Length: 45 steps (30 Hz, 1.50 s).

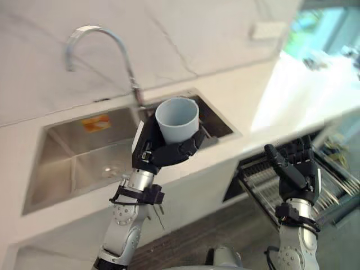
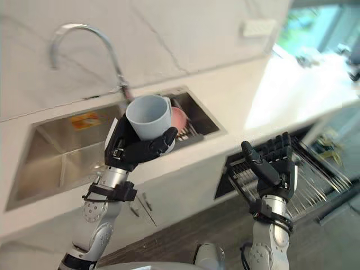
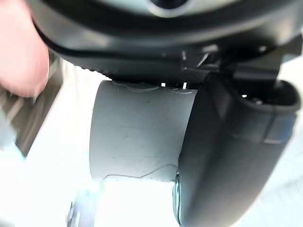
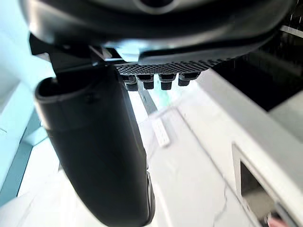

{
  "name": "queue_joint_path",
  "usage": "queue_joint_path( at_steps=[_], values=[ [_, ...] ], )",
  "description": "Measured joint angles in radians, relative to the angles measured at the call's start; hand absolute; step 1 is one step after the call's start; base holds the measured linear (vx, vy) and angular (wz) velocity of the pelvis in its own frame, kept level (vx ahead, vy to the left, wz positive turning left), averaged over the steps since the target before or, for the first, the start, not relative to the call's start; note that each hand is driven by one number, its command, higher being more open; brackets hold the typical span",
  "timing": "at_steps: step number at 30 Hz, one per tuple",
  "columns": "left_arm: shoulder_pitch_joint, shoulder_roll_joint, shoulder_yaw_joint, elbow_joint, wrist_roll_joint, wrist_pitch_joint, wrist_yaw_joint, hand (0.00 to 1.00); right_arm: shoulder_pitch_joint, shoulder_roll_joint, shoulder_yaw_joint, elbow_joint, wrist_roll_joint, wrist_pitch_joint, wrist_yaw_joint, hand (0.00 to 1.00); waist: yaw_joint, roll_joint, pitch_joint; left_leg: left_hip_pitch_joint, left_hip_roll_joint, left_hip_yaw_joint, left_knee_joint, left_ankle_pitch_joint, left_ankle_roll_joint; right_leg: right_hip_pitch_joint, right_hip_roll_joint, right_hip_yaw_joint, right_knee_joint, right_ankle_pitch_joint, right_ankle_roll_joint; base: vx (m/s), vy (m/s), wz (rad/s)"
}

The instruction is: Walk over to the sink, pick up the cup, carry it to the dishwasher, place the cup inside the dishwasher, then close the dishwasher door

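Note:
A pale grey-blue cup (image 1: 178, 120) is held upright in front of the sink (image 1: 67, 169), lifted above the counter edge. My left hand (image 1: 163, 151) is shut on the cup, with fingers and thumb curled round its lower part. The left wrist view shows the cup's wall (image 3: 137, 132) pressed against the thumb (image 3: 232, 156). My right hand (image 1: 295, 166) is raised to the right with straight fingers and holds nothing; it hangs over the pulled-out dishwasher rack (image 1: 337, 194). The dishwasher (image 2: 315, 185) stands open under the counter at the right.
A curved chrome tap (image 1: 101, 48) rises behind the steel sink. A pink item (image 2: 179, 119) lies in the sink's right part beside a dark drain rack. The white counter (image 1: 270, 95) runs right toward a bright window. A white socket strip (image 1: 269, 29) sits on the marble wall.

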Motion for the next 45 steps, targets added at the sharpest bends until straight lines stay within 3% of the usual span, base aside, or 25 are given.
queue_joint_path(
  at_steps=[1, 2, 3, 4, 5, 7, 10, 13, 15, 17, 18, 19, 20, 21, 22, 23, 24, 25, 26, 28, 29, 34, 38, 45],
  values=[
    [-0.002, -0.002, -0.003, 0.002, 0.009, 0.003, 0.003, 0.0, 0.003, 0.001, -0.02, 0.002, 0.0, 0.0, -0.001, 1.0, -0.021, -0.003, -0.001, 0.002, 0.006, 0.014, 0.004, -0.017, -0.002, -0.022, -0.045, 0.047, -0.07, -0.003, 0.019, 0.08, -0.028, -0.54],
    [-0.003, -0.003, -0.002, 0.002, 0.013, 0.001, -0.001, 0.0, 0.005, 0.005, -0.039, 0.002, 0.0, 0.0, -0.004, 1.0, -0.018, 0.002, 0.001, 0.006, 0.017, 0.037, 0.015, -0.033, -0.014, -0.027, -0.096, 0.059, -0.157, 0.023, 0.051, 0.16, -0.048, -0.48],
    [-0.002, 0.0, 0.004, 0.002, 0.013, 0.001, 0.0, 0.0, 0.006, 0.007, -0.043, 0.001, 0.0, 0.0, -0.004, 1.0, -0.011, 0.001, 0.001, 0.014, 0.024, 0.051, 0.023, -0.041, -0.026, -0.023, -0.12, 0.054, -0.196, 0.051, 0.055, 0.24, -0.094, -0.58],
    [0.007, 0.009, 0.029, 0.002, 0.013, 0.002, 0.004, 0.0, 0.012, 0.011, -0.031, -0.002, -0.001, 0.005, -0.004, 1.0, -0.006, -0.006, -0.001, 0.034, 0.043, 0.07, 0.046, -0.064, -0.06, 0.003, -0.154, 0.04, -0.229, 0.21, 0.033, 0.28, -0.201, -0.42],
    [0.008, 0.014, 0.055, 0.01, 0.013, 0.004, 0.014, 0.0, 0.024, 0.018, -0.011, -0.012, -0.001, 0.015, -0.002, 1.0, -0.007, -0.002, -0.005, 0.041, 0.08, 0.067, 0.068, -0.083, -0.09, 0.029, -0.136, 0.025, -0.225, 0.204, 0.081, 0.28, -0.25, -0.31],
    [-0.001, -0.008, 0.078, 0.028, 0.008, 0.014, 0.02, 0.0, 0.031, 0.017, 0.006, -0.029, -0.001, 0.029, 0.003, 1.0, -0.006, 0.026, -0.013, 0.008, 0.139, 0.055, 0.106, -0.078, -0.099, 0.035, -0.088, 0.01, -0.231, 0.164, 0.08, 0.22, -0.243, 0.09],
    [-0.009, -0.028, 0.078, 0.031, -0.004, 0.045, 0.022, 0.0, 0.03, -0.003, 0.02, -0.058, -0.001, 0.03, 0.009, 1.0, 0.004, 0.038, -0.013, -0.041, 0.202, 0.004, 0.166, -0.058, -0.126, 0.085, -0.047, -0.055, -0.265, 0.093, 0.094, 0.2, -0.268, 0.42],
    [0.028, -0.046, 0.087, 0.029, -0.029, 0.045, 0.032, 0.0, 0.028, -0.023, 0.023, -0.095, 0.0, 0.036, 0.013, 1.0, 0.018, 0.051, -0.008, -0.037, 0.235, -0.008, 0.177, -0.029, -0.145, 0.12, -0.029, -0.092, -0.257, 0.047, 0.088, 0.09, -0.194, 0.28],
    [0.062, -0.057, 0.097, 0.029, -0.037, 0.044, 0.038, 0.0, 0.024, -0.038, 0.028, -0.094, 0.0, 0.037, 0.026, 1.0, 0.022, 0.06, -0.005, -0.058, 0.261, -0.013, 0.24, -0.009, -0.124, 0.147, -0.017, -0.105, -0.265, 0.031, 0.082, 0.05, -0.164, 0.17],
    [0.096, -0.054, 0.095, 0.031, -0.037, 0.041, 0.05, 0.0, 0.023, -0.053, 0.039, -0.08, -0.001, 0.037, 0.044, 1.0, 0.023, 0.068, -0.009, -0.102, 0.292, 0.003, 0.337, 0.042, -0.055, 0.178, -0.002, -0.118, -0.293, 0.024, 0.072, 0.05, -0.149, 0.1],
    [0.1, -0.053, 0.093, 0.031, -0.037, 0.04, 0.055, 0.0, 0.021, -0.054, 0.039, -0.074, -0.001, 0.037, 0.048, 1.0, 0.023, 0.068, -0.009, -0.112, 0.299, 0.014, 0.359, 0.063, -0.035, 0.186, -0.001, -0.12, -0.302, 0.022, 0.069, 0.06, -0.18, 0.1],
    [0.101, -0.053, 0.076, 0.035, -0.037, 0.029, 0.063, 0.0, 0.015, -0.06, 0.035, -0.06, -0.001, 0.037, 0.052, 1.0, 0.019, 0.072, -0.013, -0.133, 0.307, 0.019, 0.394, 0.121, -0.006, 0.208, 0.002, -0.13, -0.327, 0.016, 0.061, 0.05, -0.154, 0.12],
    [0.101, -0.051, 0.066, 0.036, -0.036, 0.026, 0.063, 0.0, 0.014, -0.062, 0.034, -0.056, -0.001, 0.037, 0.052, 1.0, 0.019, 0.075, -0.015, -0.142, 0.31, 0.017, 0.407, 0.144, -0.006, 0.218, 0.004, -0.134, -0.338, 0.013, 0.056, 0.06, -0.155, 0.16],
    [0.101, -0.056, 0.051, 0.036, -0.035, 0.019, 0.061, 0.0, 0.014, -0.064, 0.035, -0.05, -0.001, 0.037, 0.052, 1.0, 0.019, 0.075, -0.015, -0.161, 0.309, 0.001, 0.431, 0.149, -0.02, 0.23, 0.002, -0.138, -0.356, 0.009, 0.048, 0.06, -0.093, 0.01],
    [0.104, -0.064, 0.022, 0.036, -0.032, 0.01, 0.057, 0.0, 0.002, -0.067, 0.036, -0.035, -0.001, 0.037, 0.051, 1.0, 0.025, 0.085, -0.022, -0.185, 0.251, -0.053, 0.435, 0.067, -0.061, 0.238, 0.002, -0.127, -0.374, 0.012, 0.042, 0.08, -0.074, -0.19],
    [0.111, -0.064, 0.011, 0.036, -0.026, 0.009, 0.055, 0.0, -0.012, -0.067, 0.042, -0.02, -0.001, 0.037, 0.051, 1.0, 0.031, 0.092, -0.026, -0.193, 0.191, -0.109, 0.413, 0.019, -0.083, 0.246, 0.004, -0.113, -0.388, 0.018, 0.04, 0.08, -0.042, -0.39],
    [0.117, -0.064, 0.006, 0.035, -0.022, 0.009, 0.053, 0.0, -0.017, -0.066, 0.049, -0.014, -0.001, 0.037, 0.051, 1.0, 0.037, 0.095, -0.029, -0.193, 0.148, -0.141, 0.386, -0.008, -0.088, 0.252, 0.009, -0.097, -0.403, 0.025, 0.039, 0.06, 0.004, -0.75],
    [0.138, -0.065, 0.007, 0.028, -0.02, 0.009, 0.055, 0.0, -0.028, -0.066, 0.077, -0.003, -0.001, 0.037, 0.051, 1.0, 0.052, 0.101, -0.033, -0.19, 0.071, -0.201, 0.298, -0.033, -0.083, 0.259, 0.024, -0.06, -0.44, 0.05, 0.04, 0.05, 0.046, -1.1],
    [0.161, -0.064, 0.02, 0.021, -0.011, 0.007, 0.056, 0.0, -0.039, -0.065, 0.117, 0.006, -0.001, 0.038, 0.051, 1.0, 0.058, 0.106, -0.036, -0.195, 0.013, -0.258, 0.165, -0.018, -0.06, 0.264, 0.052, -0.017, -0.491, 0.092, 0.056, 0.05, 0.078, -1.13],
    [0.169, -0.063, 0.023, 0.022, -0.007, 0.007, 0.056, 0.0, -0.037, -0.064, 0.141, 0.011, -0.002, 0.037, 0.052, 1.0, 0.062, 0.126, -0.048, -0.215, 0.007, -0.277, 0.105, 0.062, -0.023, 0.264, 0.084, 0.011, -0.517, 0.111, 0.064, 0.05, 0.092, -0.77],
    [0.183, -0.058, 0.032, 0.025, -0.006, 0.008, 0.054, 0.0, -0.028, -0.054, 0.167, 0.02, -0.003, 0.04, 0.047, 1.0, 0.065, 0.115, -0.062, -0.208, 0.01, -0.256, 0.093, 0.058, -0.023, 0.272, 0.102, 0.041, -0.568, 0.143, 0.073, 0.06, 0.066, -0.57],
    [0.175, -0.051, 0.068, 0.034, -0.016, 0.007, 0.049, 0.0, -0.027, -0.029, 0.163, 0.028, -0.013, 0.04, 0.036, 1.0, 0.05, 0.104, -0.06, -0.181, -0.038, -0.23, -0.029, 0.125, 0.008, 0.274, 0.072, 0.055, -0.667, 0.211, 0.096, 0.03, 0.076, -0.13],
    [0.173, -0.051, 0.067, 0.032, -0.027, 0.006, 0.042, 0.0, -0.028, -0.017, 0.155, 0.055, -0.013, 0.045, 0.029, 1.0, 0.051, 0.103, -0.06, -0.134, -0.043, -0.215, -0.098, 0.15, 0.009, 0.29, 0.072, 0.064, -0.686, 0.218, 0.098, 0.03, 0.013, -0.08],
    [0.136, -0.052, 0.055, 0.027, -0.025, 0.007, 0.026, 0.0, -0.023, 0.003, 0.13, 0.048, -0.007, 0.047, 0.037, 1.0, 0.033, 0.092, -0.055, -0.112, -0.036, -0.15, -0.126, 0.151, 0.007, 0.31, 0.095, 0.115, -0.787, 0.283, 0.095, -0.01, 0.003, -0.28]
  ],
)
